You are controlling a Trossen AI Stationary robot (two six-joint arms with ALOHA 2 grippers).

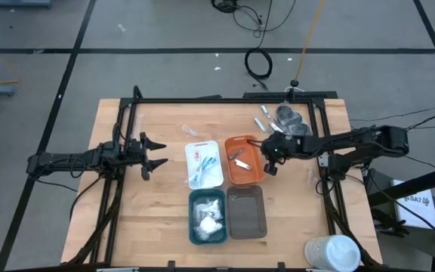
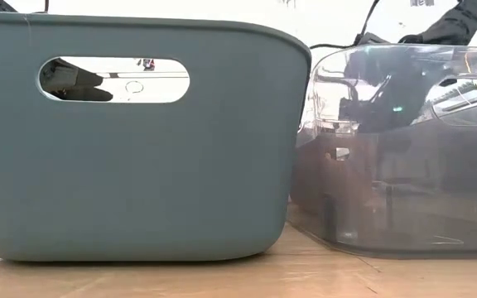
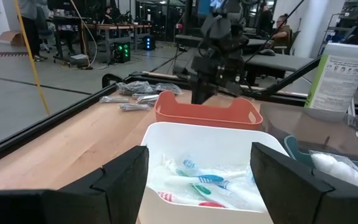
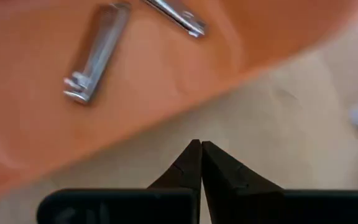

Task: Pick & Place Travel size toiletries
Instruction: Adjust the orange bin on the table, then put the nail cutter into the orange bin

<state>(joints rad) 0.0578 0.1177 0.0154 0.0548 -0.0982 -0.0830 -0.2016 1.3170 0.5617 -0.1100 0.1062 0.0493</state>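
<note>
Orange tray (image 1: 242, 172) at centre frame already holds two nail clippers (image 4: 95, 53), but your right gripper (image 4: 200, 163) is pinched shut on nothing beside its right rim, so it may clip that rim, while your left gripper (image 1: 151, 152) waits wide open at centre left.

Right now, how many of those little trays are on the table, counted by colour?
white tray: 1
orange tray: 1
teal tray: 1
grey tray: 1
Total: 4 trays
</note>
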